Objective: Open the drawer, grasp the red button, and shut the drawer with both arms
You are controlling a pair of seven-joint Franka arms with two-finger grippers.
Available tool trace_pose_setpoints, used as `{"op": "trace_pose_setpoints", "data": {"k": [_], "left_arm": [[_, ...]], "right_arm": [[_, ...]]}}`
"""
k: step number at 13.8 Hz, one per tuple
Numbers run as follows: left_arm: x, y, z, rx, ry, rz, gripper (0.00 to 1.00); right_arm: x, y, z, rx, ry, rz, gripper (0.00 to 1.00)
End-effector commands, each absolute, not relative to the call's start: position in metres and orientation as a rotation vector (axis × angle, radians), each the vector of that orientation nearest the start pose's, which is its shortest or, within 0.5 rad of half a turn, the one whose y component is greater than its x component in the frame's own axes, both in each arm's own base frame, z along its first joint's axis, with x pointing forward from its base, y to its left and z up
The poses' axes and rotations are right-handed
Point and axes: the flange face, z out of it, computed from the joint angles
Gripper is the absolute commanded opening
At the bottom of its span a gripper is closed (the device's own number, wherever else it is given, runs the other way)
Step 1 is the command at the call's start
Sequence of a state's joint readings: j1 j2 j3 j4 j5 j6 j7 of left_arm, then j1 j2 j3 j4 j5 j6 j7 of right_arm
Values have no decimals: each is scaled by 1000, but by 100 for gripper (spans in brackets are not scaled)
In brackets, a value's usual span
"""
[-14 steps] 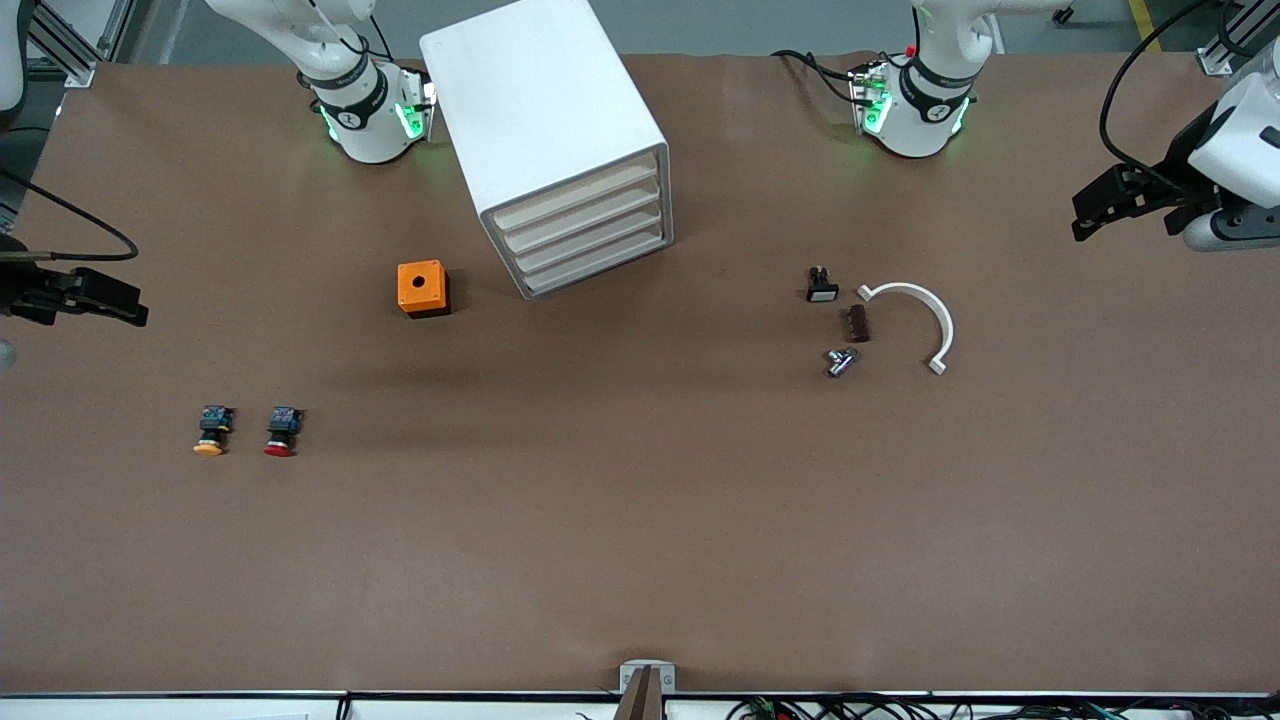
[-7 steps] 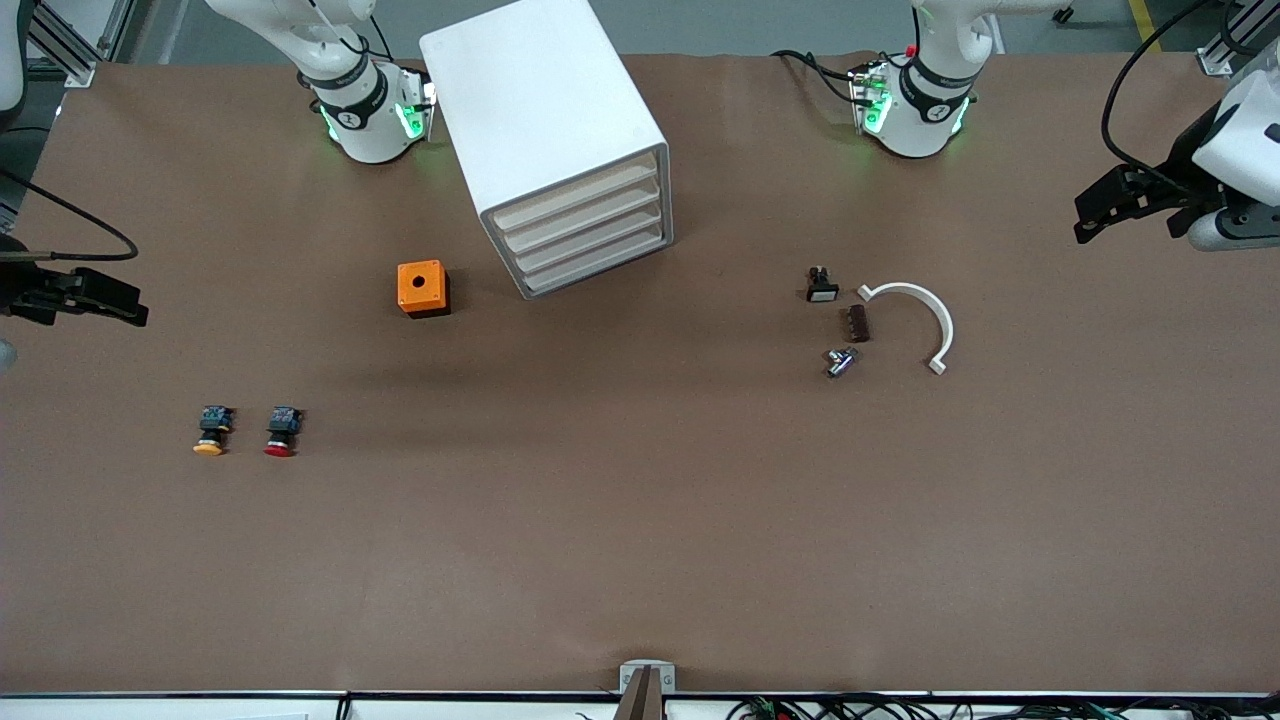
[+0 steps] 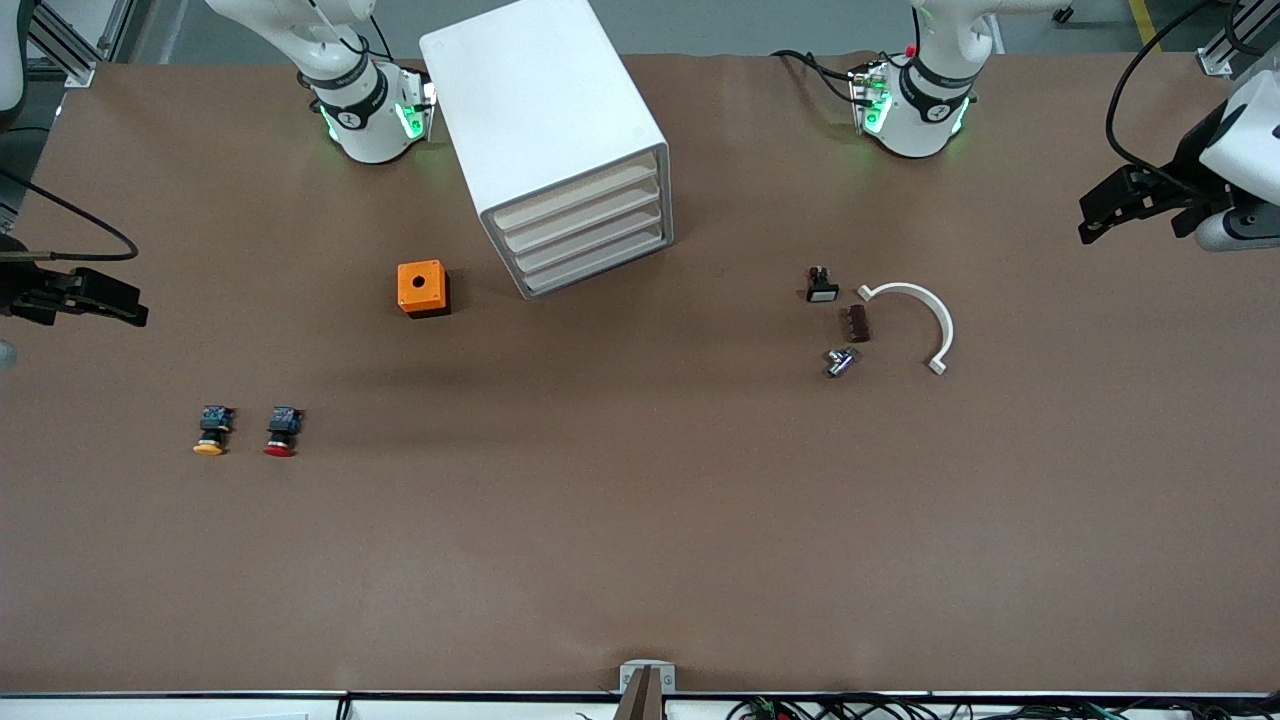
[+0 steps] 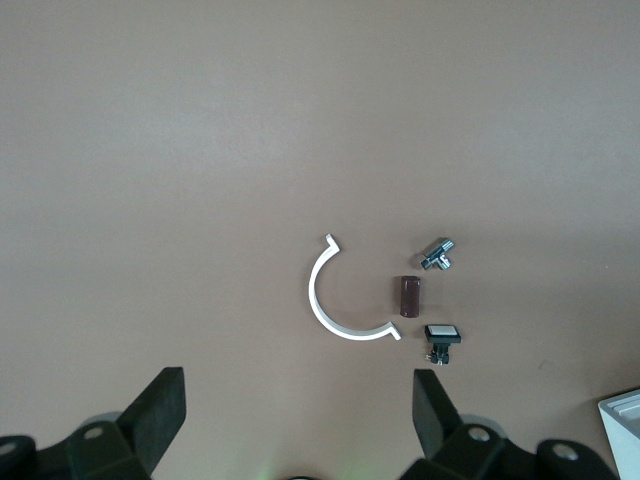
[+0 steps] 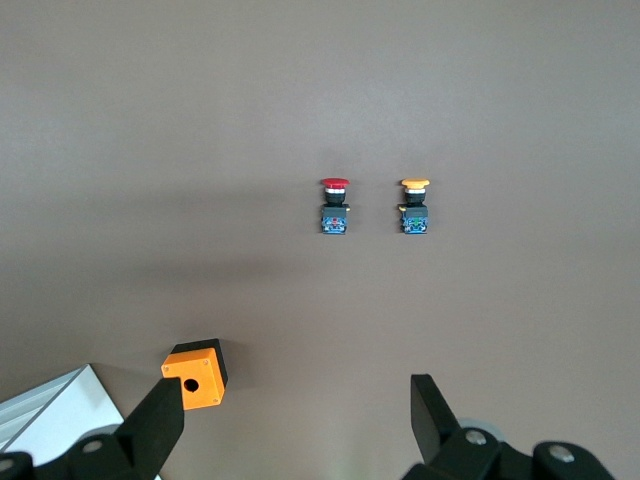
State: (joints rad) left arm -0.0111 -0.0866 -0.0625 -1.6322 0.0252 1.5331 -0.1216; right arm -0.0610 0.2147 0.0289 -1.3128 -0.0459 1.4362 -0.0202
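The white drawer cabinet [image 3: 560, 150] stands between the arm bases with all its drawers shut. The red-capped button [image 3: 281, 432] lies on the table toward the right arm's end and also shows in the right wrist view [image 5: 335, 205]. A like button with a yellow-orange cap [image 3: 210, 432] lies beside it. My right gripper [image 3: 135, 305] hangs open and empty high over the table edge at the right arm's end [image 5: 297, 425]. My left gripper [image 3: 1090, 222] hangs open and empty high over the left arm's end [image 4: 300, 420].
An orange box with a hole [image 3: 422, 288] sits beside the cabinet. Toward the left arm's end lie a black switch with a white cap [image 3: 821, 285], a brown block [image 3: 857, 323], a metal fitting [image 3: 840, 361] and a white curved piece [image 3: 929, 298].
My left gripper has drifted slightly toward the left arm's end of the table. The right arm and the things on the table have not moved.
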Motion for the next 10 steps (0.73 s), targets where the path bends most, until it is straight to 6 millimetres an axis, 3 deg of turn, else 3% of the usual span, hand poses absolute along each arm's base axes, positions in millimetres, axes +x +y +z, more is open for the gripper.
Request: {"op": "trace_pose_setpoints", "data": {"k": [1,10], "left_arm": [[521,-31,644,-3120,-61,2,100],[520,-31,648,-3112,-64,-29,100]], "right_arm": [[607,-24,614,-3151,24,138,100],[606,-29,614,-3135,30,147,100]]}}
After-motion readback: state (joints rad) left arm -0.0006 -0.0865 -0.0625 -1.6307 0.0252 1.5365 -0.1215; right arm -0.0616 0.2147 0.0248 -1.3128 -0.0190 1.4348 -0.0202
